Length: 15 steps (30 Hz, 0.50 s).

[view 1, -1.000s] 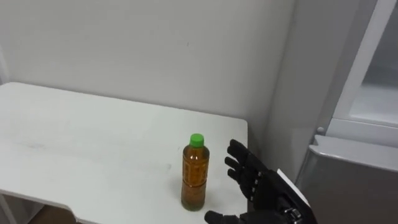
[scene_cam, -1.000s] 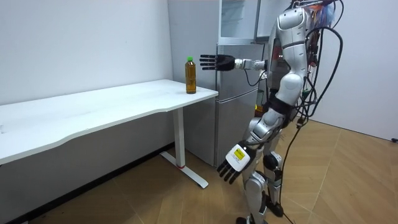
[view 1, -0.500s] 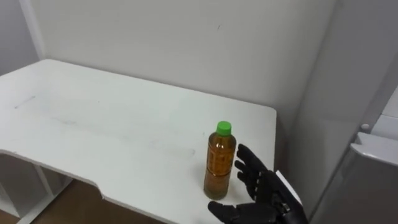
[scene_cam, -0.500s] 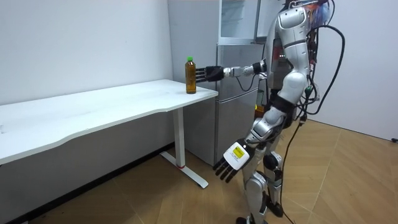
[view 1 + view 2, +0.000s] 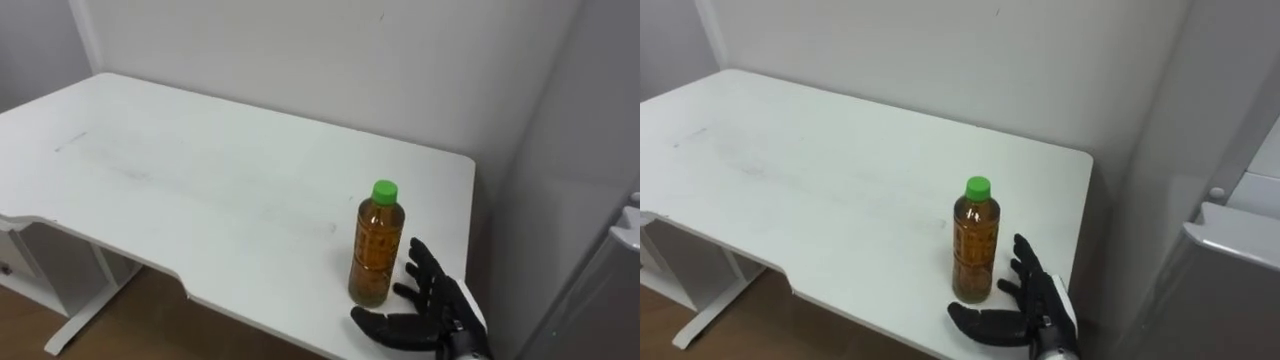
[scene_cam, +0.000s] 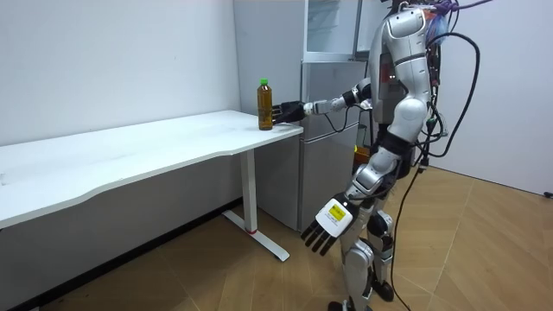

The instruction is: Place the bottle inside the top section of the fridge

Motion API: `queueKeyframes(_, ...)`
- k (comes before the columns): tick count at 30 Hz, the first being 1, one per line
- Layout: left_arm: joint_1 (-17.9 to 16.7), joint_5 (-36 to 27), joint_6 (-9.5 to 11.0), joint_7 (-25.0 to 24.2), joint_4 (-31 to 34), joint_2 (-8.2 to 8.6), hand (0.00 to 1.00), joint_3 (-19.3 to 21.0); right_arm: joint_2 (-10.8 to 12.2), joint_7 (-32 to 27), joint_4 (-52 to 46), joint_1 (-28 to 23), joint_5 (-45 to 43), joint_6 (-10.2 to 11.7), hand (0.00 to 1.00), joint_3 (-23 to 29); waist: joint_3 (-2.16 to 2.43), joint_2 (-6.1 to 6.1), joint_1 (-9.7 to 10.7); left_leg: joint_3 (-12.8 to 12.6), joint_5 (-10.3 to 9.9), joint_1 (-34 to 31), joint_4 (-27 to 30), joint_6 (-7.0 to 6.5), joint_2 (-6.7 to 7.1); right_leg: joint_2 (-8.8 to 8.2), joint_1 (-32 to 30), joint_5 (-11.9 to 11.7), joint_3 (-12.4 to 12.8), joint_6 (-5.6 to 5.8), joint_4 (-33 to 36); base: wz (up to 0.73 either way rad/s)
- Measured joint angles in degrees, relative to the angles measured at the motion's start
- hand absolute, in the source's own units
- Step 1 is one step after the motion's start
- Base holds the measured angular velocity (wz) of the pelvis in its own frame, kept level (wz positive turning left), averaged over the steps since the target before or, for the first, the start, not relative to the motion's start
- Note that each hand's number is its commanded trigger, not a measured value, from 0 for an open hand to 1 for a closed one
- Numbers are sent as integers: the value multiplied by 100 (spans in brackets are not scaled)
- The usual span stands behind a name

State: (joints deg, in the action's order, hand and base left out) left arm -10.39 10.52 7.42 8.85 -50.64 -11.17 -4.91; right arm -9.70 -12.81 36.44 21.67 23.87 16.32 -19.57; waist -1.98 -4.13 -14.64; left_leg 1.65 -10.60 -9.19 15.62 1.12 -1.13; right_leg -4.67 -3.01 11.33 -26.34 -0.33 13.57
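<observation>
An amber bottle (image 5: 372,245) with a green cap stands upright on the white table (image 5: 200,180), near its right end and front edge. My right hand (image 5: 430,305) is open just to the bottle's right at table height. Its fingers are spread beside the bottle's base and its thumb reaches in front of it. I cannot tell whether they touch. From the room view the bottle (image 6: 265,104) and that hand (image 6: 288,111) sit at the table's corner. My left hand (image 6: 328,226) hangs open low by my side.
The grey fridge (image 6: 328,95) stands right of the table, against the wall, its upper door open; its lower part (image 5: 1230,270) shows at my right. A narrow gap separates table end and fridge. I stand on the wooden floor by the table's corner.
My right hand has dropped from cap height to the tabletop and closed in on the bottle. The eye view has swung left and down; the bottle has not moved.
</observation>
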Motion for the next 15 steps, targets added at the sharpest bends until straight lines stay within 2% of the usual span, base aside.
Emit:
queueKeyframes(9,-1,-227,-133,221,1,27,0,-374,115,-548,209,98,-145,116,0,-56,23,109,-5,63,41,-57,-47,-4,22,-15,-16,-10,-80,1,1,5)
queueKeyframes(15,15,-250,-224,329,3,30,0,-465,138,-793,384,228,-127,110,0,-57,35,122,17,166,149,-27,-141,2,74,-43,-8,-11,-132,0,0,8)
